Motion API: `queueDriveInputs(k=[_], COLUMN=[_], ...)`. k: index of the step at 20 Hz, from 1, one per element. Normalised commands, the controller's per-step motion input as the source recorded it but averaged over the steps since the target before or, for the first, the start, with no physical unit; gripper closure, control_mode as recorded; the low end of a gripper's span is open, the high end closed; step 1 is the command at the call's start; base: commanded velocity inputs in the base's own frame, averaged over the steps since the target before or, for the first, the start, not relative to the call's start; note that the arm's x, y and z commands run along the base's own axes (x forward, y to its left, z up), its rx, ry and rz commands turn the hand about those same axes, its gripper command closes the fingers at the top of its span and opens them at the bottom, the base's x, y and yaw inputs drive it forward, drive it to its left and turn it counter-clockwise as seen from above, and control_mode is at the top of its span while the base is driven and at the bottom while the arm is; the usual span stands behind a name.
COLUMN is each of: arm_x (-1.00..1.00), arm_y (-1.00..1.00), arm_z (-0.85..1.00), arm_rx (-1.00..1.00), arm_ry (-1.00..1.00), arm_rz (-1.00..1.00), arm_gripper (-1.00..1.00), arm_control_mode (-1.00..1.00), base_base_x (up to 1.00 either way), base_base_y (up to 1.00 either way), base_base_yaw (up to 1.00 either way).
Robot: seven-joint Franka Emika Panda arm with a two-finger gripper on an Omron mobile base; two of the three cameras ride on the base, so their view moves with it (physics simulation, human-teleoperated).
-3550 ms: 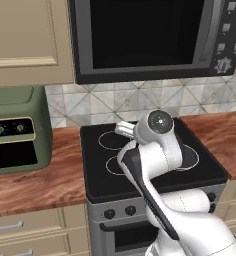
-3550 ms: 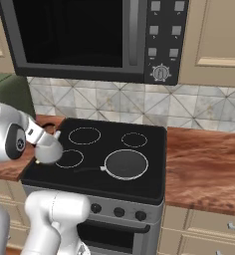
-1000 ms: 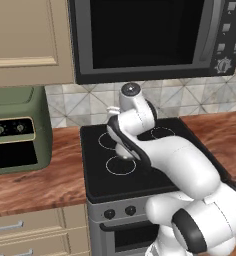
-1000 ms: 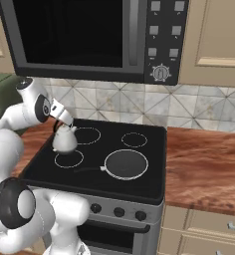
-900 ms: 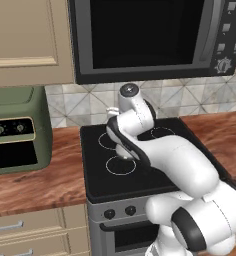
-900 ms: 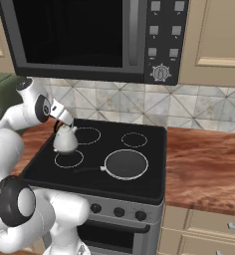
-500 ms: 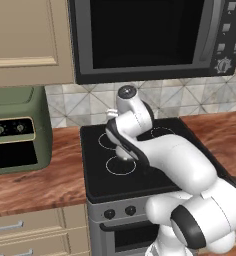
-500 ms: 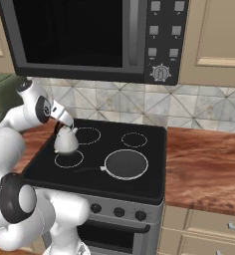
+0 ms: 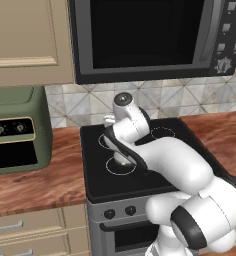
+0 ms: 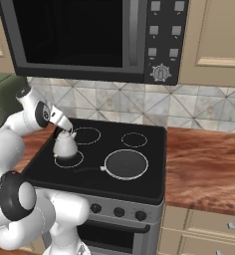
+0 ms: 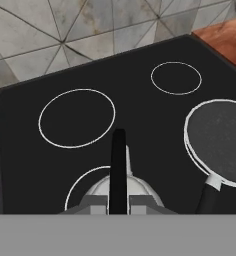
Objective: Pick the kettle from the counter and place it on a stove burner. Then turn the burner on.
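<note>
Left base view
- arm: reaches from lower right over the stove (image 9: 92, 185); its links cover most of the glass top
- kettle (image 9: 121, 159): a sliver of silver shows under the forearm, inside the front-left ring of the stove
- oven (image 9: 15, 130): green, on the counter (image 9: 35, 185) left of the stove, against the wall
- microwave (image 9: 145, 35): above the stove

Right base view
- gripper (image 10: 65, 128): closed on the kettle's handle, directly over the kettle
- kettle (image 10: 65, 146): upright at the stove's front-left corner, over the burner (image 10: 69, 159); whether its base touches the glass cannot be told
- pan (image 10: 125, 164): grey disc with a dark handle pointing left, front right of the stove (image 10: 154, 187), just right of the kettle
- other rings: 2 along the stove's back edge, a larger one back left, a smaller one back right
- counter (image 10: 204, 164): wood grain, right of the stove

Hand view
- gripper (image 11: 118, 197): fingers pinched shut on the thin black handle (image 11: 118, 170), which rises between them
- kettle (image 11: 120, 192): silver dome below the handle, within the burner (image 11: 80, 182) ring
- pan (image 11: 220, 142): near the right edge, handle towards the kettle
</note>
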Motion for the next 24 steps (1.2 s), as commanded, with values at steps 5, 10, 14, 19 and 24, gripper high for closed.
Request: queueDriveInputs(k=[5,10,14,19,24], arm_x=[0.00,0.08,0.13,0.02,0.00], arm_y=[0.15,0.00,0.00,0.00,0.00], arm_z=[-0.15,-0.01,0.00,0.00,0.00], arm_rx=[0.00,0.00,0.00,0.00,0.00], arm_ry=[0.00,0.00,0.00,0.00,0.00], arm_rz=[0.00,0.00,0.00,0.00,0.00], arm_gripper=[1.00,1.00,1.00,-1.00,-1.00], arm_control_mode=[-1.00,-1.00,-1.00,-1.00,-1.00], base_base_x=[0.00,0.00,0.00,0.00,0.00], base_base_y=[0.00,0.00,0.00,0.00,0.00], base_base_yaw=[0.00,0.00,0.00,0.00,0.00])
